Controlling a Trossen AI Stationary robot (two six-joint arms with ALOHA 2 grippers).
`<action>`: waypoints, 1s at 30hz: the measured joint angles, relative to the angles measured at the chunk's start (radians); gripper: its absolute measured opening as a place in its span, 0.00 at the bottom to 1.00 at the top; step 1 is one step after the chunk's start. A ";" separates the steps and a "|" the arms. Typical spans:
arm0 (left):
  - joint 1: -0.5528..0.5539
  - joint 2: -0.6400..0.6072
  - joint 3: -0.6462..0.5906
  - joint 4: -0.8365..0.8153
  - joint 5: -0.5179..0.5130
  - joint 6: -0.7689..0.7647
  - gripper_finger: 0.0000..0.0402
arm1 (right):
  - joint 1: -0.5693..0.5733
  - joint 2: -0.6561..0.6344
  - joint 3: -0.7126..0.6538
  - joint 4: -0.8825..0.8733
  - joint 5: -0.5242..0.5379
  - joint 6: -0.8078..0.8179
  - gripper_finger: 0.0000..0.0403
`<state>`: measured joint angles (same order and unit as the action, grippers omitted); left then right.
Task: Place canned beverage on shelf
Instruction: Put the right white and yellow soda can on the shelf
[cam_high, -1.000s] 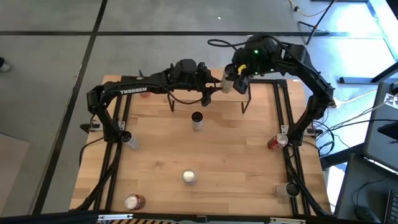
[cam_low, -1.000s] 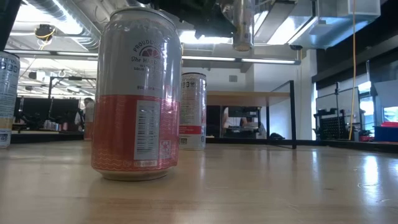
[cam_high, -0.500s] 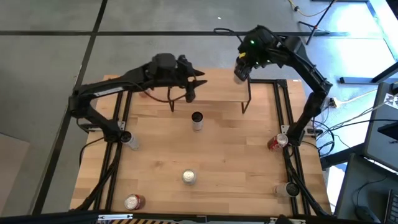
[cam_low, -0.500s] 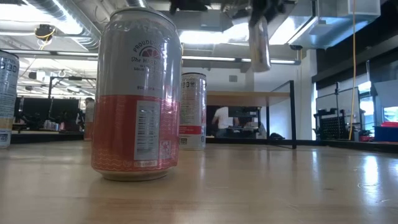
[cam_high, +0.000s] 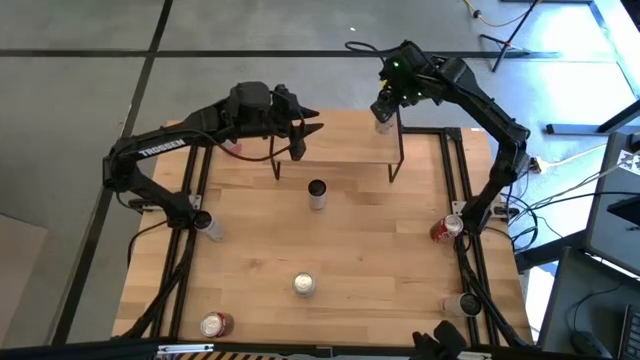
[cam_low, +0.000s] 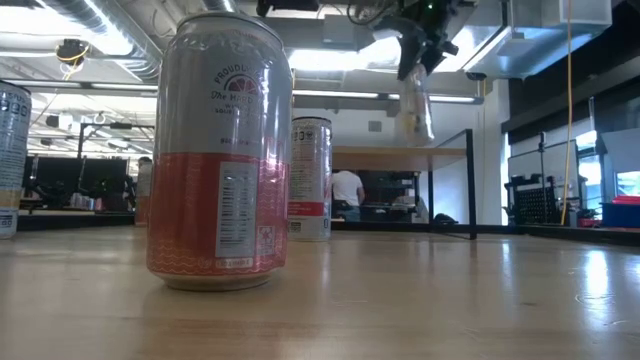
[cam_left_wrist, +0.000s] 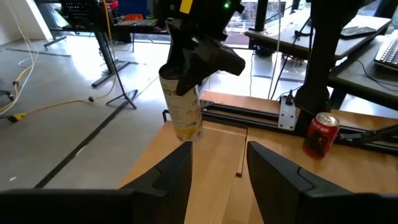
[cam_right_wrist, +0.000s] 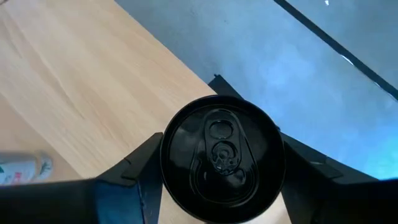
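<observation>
Nearest to the low camera, a red and silver can (cam_low: 220, 155) stood upright on the desk (cam_low: 420, 300), and a second tall can (cam_low: 311, 180) stood behind it, closer to the shelf (cam_low: 400, 152). From above, this second can (cam_high: 317, 194) was on the desk just in front of the shelf (cam_high: 340, 143), between its black legs, and more cans were spread on the desk well apart from the shelf: a silver one (cam_high: 304, 285), a red one (cam_high: 216, 324) at the near corner, a pale one (cam_high: 210, 226) on the left side and a red one (cam_high: 446, 229) on the right side. The left gripper (cam_high: 306, 131) hovered over the left part of the shelf with its fingers (cam_left_wrist: 267, 165) partly open and nothing between them. The right gripper (cam_high: 383, 112) was at the far right corner of the shelf, and its fingers (cam_right_wrist: 127, 171) were closed on the two sides of the canned beverage (cam_right_wrist: 221, 158), whose black top with the pull tab faced the wrist camera. This canned beverage (cam_left_wrist: 184, 106) hung tilted, and the pictures did not show surely if its base touched the top board of the shelf. Beyond the shelf, in the room, a person (cam_low: 347, 190) in a white shirt was visible.
</observation>
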<state>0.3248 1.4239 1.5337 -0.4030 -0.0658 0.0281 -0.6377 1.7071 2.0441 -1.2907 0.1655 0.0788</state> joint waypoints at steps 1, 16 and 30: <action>0.000 0.000 0.000 0.000 0.000 0.000 0.37 | -0.005 -0.007 -0.019 0.019 0.003 -0.001 0.56; 0.000 0.000 0.000 0.000 0.000 0.000 0.37 | -0.046 -0.177 -0.266 0.173 -0.040 0.066 0.56; -0.001 0.001 0.000 -0.001 0.000 0.000 0.37 | -0.043 -0.178 -0.338 0.224 -0.034 0.080 0.58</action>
<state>0.3241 1.4246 1.5333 -0.4037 -0.0658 0.0277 -0.6811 1.5287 1.7058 -1.0668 0.1318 0.1589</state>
